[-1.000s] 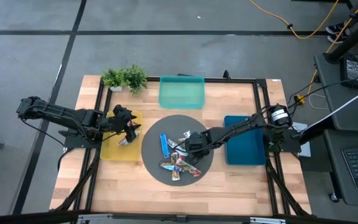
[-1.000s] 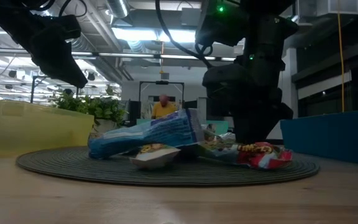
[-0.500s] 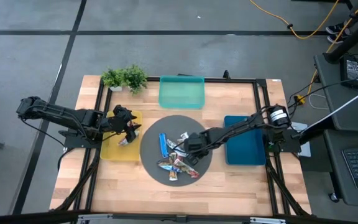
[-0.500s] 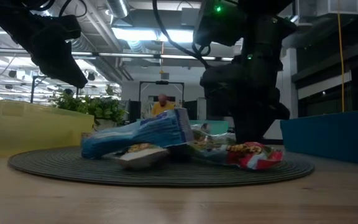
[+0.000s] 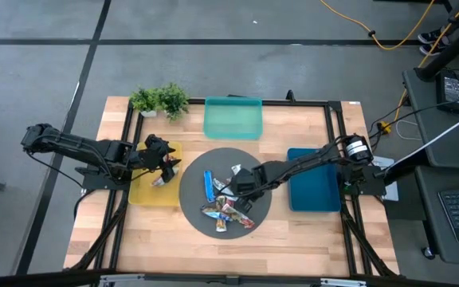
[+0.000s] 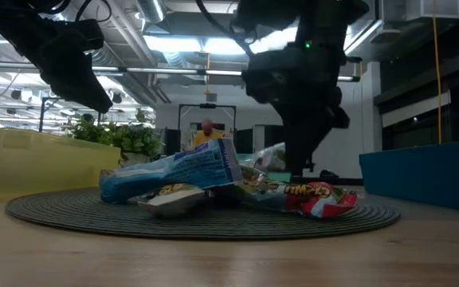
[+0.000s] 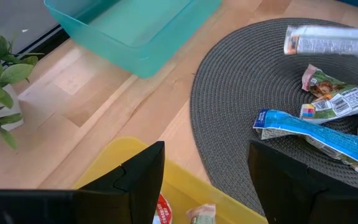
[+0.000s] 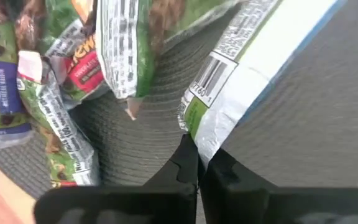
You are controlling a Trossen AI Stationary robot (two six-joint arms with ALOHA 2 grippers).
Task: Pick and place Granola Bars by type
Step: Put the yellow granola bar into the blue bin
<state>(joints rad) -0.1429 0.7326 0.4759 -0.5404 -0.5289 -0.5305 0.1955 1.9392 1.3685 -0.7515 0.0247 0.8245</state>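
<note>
Your right claw (image 8: 199, 163) has its fingers pressed together on the corner of a silvery-white bar (image 8: 260, 68); in the right wrist view the wrapper's edge sits pinched between the two dark tips. From above, that claw (image 5: 244, 185) is over the round grey mat (image 5: 194, 201), on its side nearest the dark-blue tray (image 5: 313, 182). In the low view the claw (image 6: 297, 163) comes down behind the pile and the pale bar (image 6: 271, 156) is tilted up just beside it, above the other wrappers.

The rest of the bars (image 5: 225, 209) lie heaped on the mat, touching and overlapping. A blue bar (image 5: 209, 182) lies apart from the heap toward the yellow tray, and a red-multicoloured bar (image 6: 317, 196) rests on the mat edge in the low view.

Your left claw (image 5: 164, 165) hangs over the yellow tray (image 5: 146, 195) with its fingers (image 7: 143, 177) spread apart and nothing between them. In the left wrist view you can see a red-wrapped bar (image 7: 163, 213) and another small bar (image 7: 201, 214) lying in that tray below the claw.

The teal tray (image 5: 233, 118) sits at the far side of the desk (image 5: 150, 235), beside a small plant (image 5: 159, 100). In the low view, a person in a yellow top (image 6: 205, 137) stands in the room well behind the desk.
</note>
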